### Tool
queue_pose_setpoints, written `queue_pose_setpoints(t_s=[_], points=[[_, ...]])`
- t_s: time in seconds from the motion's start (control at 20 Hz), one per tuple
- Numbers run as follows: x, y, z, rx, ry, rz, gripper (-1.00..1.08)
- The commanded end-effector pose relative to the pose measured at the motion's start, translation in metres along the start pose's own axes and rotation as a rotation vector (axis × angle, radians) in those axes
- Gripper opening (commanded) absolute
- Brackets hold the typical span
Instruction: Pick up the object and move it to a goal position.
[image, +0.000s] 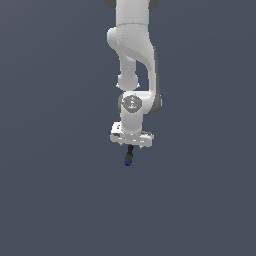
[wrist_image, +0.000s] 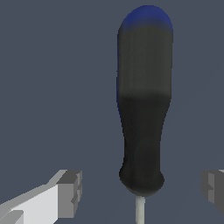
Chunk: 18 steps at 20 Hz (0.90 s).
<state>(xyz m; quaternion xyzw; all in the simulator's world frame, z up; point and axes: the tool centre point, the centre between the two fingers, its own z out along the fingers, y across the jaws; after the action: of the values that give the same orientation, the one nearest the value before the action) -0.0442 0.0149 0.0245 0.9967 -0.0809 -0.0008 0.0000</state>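
Black, blue-tipped, the object (wrist_image: 143, 113) lies under the white claw (image: 131, 146), between fingers (wrist_image: 70, 192) that stand well apart, unclenched. Whether anything holds it I cannot tell. I judge it the grasping step; closing comes next.

The arm (image: 131, 50) is glossy white with rounded, bulbous links and dark grey bands along the joints. A round grey disc (image: 131, 103) marks the wrist joint. Below it sits a flat white flange. The gripper (image: 129, 148) has white fingers (wrist_image: 41, 203) tipped with square grey pads (wrist_image: 70, 192).
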Motion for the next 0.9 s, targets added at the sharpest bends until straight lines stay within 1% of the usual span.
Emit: queue_pose_setpoints(t_s=[0.0,0.15,0.2,0.85], points=[[0.0006,-0.0001,0.0069,0.000,0.001,0.000,1.00],[0.0010,-0.0002,0.0093,0.000,0.001,0.000,1.00],[0.0010,-0.0002,0.0093,0.000,0.001,0.000,-1.00],[-0.0013,-0.0022,0.0087,0.000,0.001,0.000,-1.00]])
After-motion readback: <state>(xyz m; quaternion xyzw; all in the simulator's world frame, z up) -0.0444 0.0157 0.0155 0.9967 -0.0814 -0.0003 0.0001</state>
